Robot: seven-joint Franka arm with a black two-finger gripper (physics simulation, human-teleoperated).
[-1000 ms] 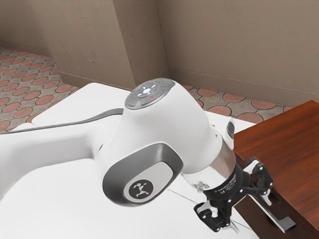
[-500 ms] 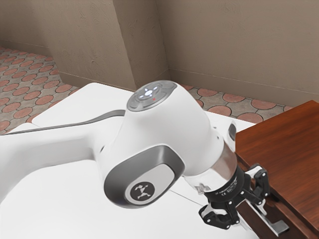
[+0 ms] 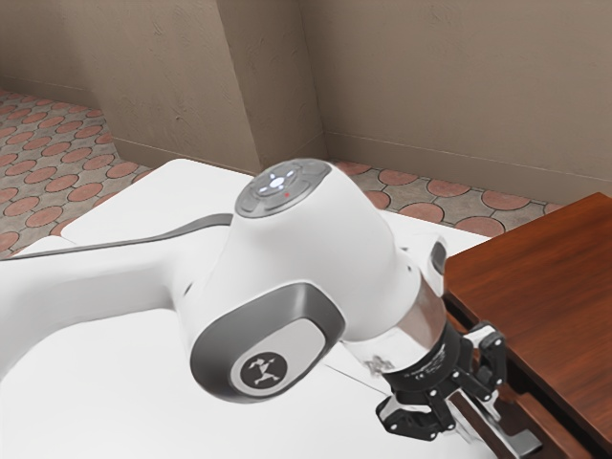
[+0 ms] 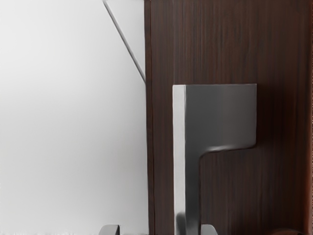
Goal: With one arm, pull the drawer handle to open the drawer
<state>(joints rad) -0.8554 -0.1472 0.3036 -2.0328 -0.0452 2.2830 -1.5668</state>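
A white emblem, a small stylised figure inside a dark round disc, stands on the grey joint cap (image 3: 261,368) at the near side of the white arm; it is a sign, with no letters beside it; the grey round control pad (image 3: 284,184) on top of the arm carries small white symbols around a lit centre and a red dot, too small to make out; the black wrist collar (image 3: 424,366) behind the gripper (image 3: 457,394) bears fine white print, not legible.
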